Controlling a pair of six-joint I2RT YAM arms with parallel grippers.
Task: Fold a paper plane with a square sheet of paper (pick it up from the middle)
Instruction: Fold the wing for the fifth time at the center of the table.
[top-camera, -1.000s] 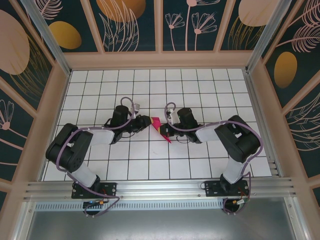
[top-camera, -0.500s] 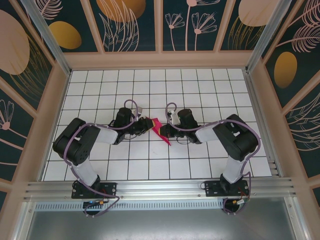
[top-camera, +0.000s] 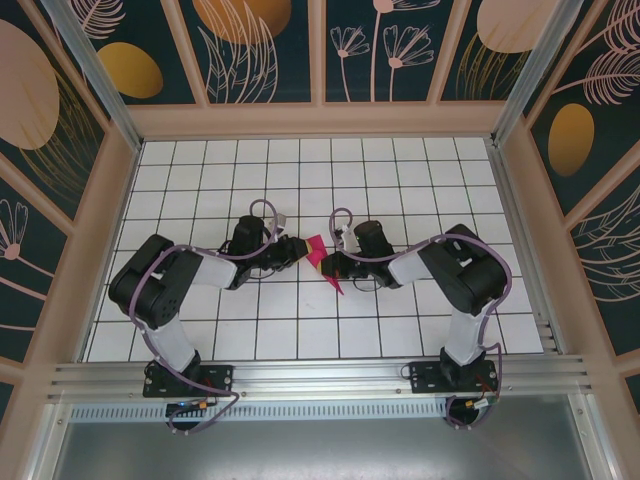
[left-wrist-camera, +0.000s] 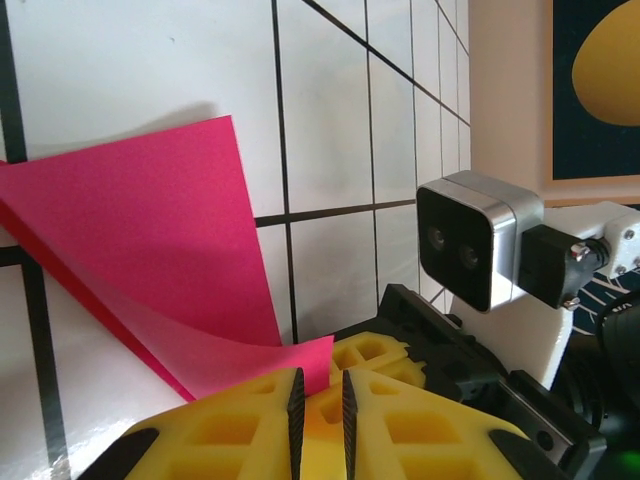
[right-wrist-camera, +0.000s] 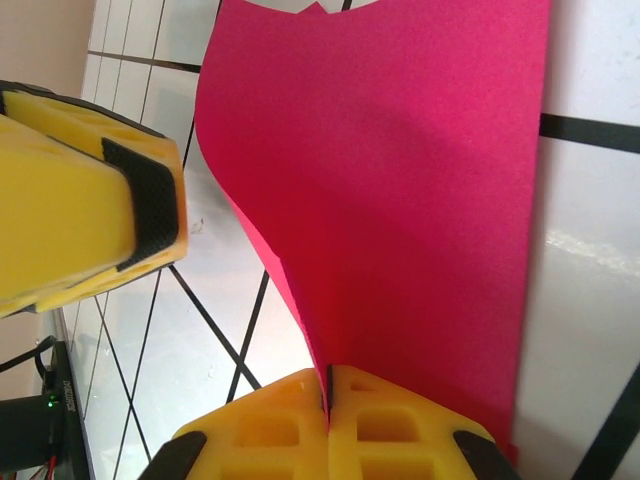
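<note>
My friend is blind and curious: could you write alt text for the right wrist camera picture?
A magenta-pink paper sheet is pinched between the shut yellow fingers of the right gripper, spreading upward over a white tiled floor. The left gripper, also yellow, sits at the left, apart from the paper.

1. You see the square sheet of paper (right-wrist-camera: 400, 200) in bright pink, the same plain colour all over, darker where shade falls.
2. Your left gripper (left-wrist-camera: 320, 385) is yellow, with black pads (left-wrist-camera: 296, 400) on the inside.
3. Your right gripper (right-wrist-camera: 328, 385) is yellow too.
4. The table (top-camera: 300, 170) is white, with thin black lines that make a pattern of squares.
5. The arms (top-camera: 160, 290) are black and white, and the cables (top-camera: 262, 205) on them are purple.
6. The walls (top-camera: 250, 50) are dark blue-green with orange blobs (top-camera: 130, 70) and pale plant drawings (top-camera: 400, 45), set in light tan frames (top-camera: 316, 50).
7. The camera (left-wrist-camera: 478, 240) on the other wrist is silver and black, on a white holder (left-wrist-camera: 510, 330).
</note>
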